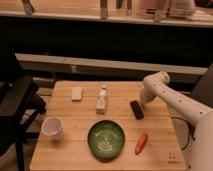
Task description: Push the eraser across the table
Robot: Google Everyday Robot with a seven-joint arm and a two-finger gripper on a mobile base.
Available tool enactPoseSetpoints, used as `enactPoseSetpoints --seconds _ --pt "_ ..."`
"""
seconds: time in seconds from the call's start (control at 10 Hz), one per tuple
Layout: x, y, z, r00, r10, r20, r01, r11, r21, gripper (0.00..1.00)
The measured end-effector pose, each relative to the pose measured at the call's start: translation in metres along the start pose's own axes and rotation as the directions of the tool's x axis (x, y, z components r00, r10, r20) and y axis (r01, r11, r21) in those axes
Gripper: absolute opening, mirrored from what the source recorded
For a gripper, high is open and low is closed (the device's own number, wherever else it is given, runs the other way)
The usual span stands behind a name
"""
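Warm, dim light from above on the light wooden butcher-block table, darkness beyond its far edge; soft blur throughout smears the white two-finger gripper above its right side

**White arm with rounded joints**

The arm is smooth white, built of thick tube-shaped sections, with a rounded cap at its bend, right of the frame's centre. A wider white section fills the lower right corner. The gripper is the arm's pale, narrow tip, just right of centre.
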Motion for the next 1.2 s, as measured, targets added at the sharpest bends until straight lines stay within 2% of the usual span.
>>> enactPoseSetpoints --seconds 0.2,0.5,0.8,0.9,1.2 --pt "-0.018 -0.006 0.0 1.0 -0.029 0.004 0.029 1.0 -0.005 0.03" --pt "-0.018 -0.011 0.0 0.999 -0.033 0.002 0.033 0.999 -0.007 0.03" --pt "-0.026 -0.008 0.001 0.998 -0.065 -0.003 0.065 0.998 -0.018 0.03" --pt "-0.034 -0.011 0.002 0.998 -0.066 0.003 0.066 0.998 -0.017 0.03" --pt "-0.034 -0.012 0.007 0.997 -0.072 0.009 0.072 0.997 -0.027 0.03"
